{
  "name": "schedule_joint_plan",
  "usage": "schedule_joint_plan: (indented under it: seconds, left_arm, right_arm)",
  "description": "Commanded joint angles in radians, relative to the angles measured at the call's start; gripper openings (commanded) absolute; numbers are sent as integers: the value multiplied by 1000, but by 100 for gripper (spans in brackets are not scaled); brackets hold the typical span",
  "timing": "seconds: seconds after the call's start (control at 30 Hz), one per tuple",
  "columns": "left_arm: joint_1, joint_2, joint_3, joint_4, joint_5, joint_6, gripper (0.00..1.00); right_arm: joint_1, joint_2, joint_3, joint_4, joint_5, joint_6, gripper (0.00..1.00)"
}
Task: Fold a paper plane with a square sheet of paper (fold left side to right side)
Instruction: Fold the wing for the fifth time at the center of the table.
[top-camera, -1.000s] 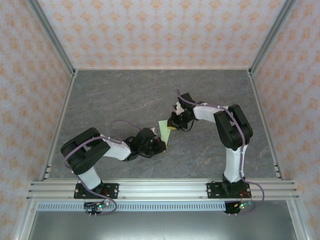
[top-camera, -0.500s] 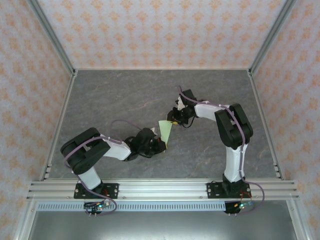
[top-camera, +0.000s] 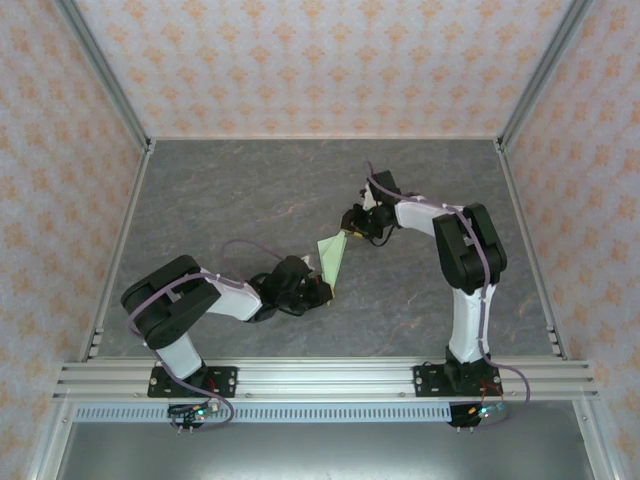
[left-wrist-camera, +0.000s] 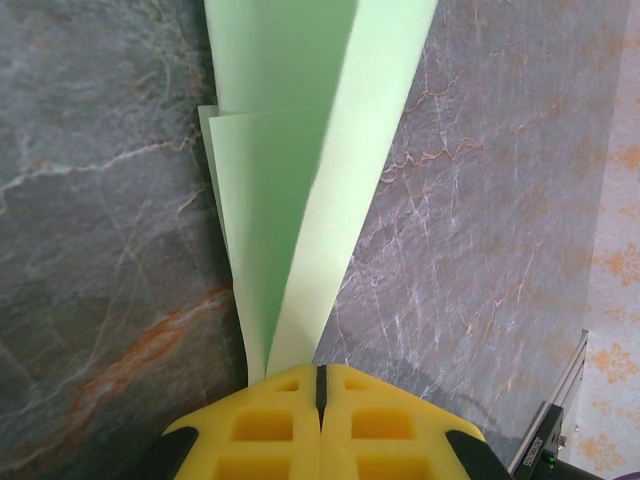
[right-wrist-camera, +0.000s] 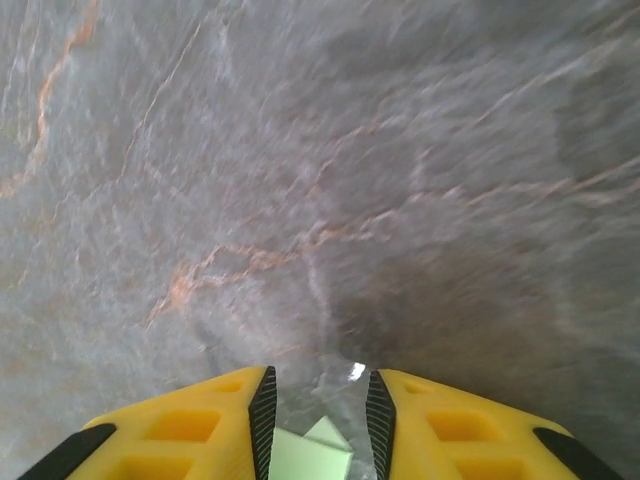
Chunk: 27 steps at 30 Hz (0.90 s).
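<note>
Standing at the near rail, noting both arms.

Entry 1, left gripper (top-camera: 320, 288): the jaws are closed tight on the narrow end of the folded sheet of paper (top-camera: 333, 258). In the left wrist view the two yellow fingers (left-wrist-camera: 250, 430) meet along a thin seam. The pale-green paper comes out from between them and widens away from the jaws. Several layers show: a long flap along the right edge lies over a wider panel, and a shorter layer steps out on the left.

Entry 2, paper position: about mid-way across the grey marbled worktop (top-camera: 220, 200), between the two grippers. It runs as a slim triangle from the left jaws up toward the right gripper (top-camera: 352, 232). I cannot tell whether it lies flat on the worktop or is held off it.

Entry 3, right gripper: it sits just beside the wide far end of the paper. In the right wrist view the jaws stand a narrow gap apart. A small pale-green corner shows low in that gap. I cannot tell whether it touches either finger, as the picture is blurred.

Surroundings: patterned orange-on-pale walls (top-camera: 300, 60) on three sides. Both arm bases are bolted to the aluminium rail (top-camera: 320, 378).
</note>
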<state>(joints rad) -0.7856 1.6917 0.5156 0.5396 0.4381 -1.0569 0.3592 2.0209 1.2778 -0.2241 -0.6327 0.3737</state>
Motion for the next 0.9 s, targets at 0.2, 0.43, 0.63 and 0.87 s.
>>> schedule_joint_plan:
  seconds: [0.2,0.43,0.63,0.87]
  left_arm:
    - [-9,29,-42,-205,-8,1,0]
    - [-10,9,-37,-228,-19,11,0]
    - [-10,5,-31,-237,-22,15,0]
    - [-10,5,-23,-240,-25,17,0]
  right_arm:
    - [11,-336,-340,236,44,90,16]
    - [159,-412,-539,445,11,256,7]
    - [239,-353,-587,559,46,341,6]
    - [277,-339,-604,580,55,355,6]
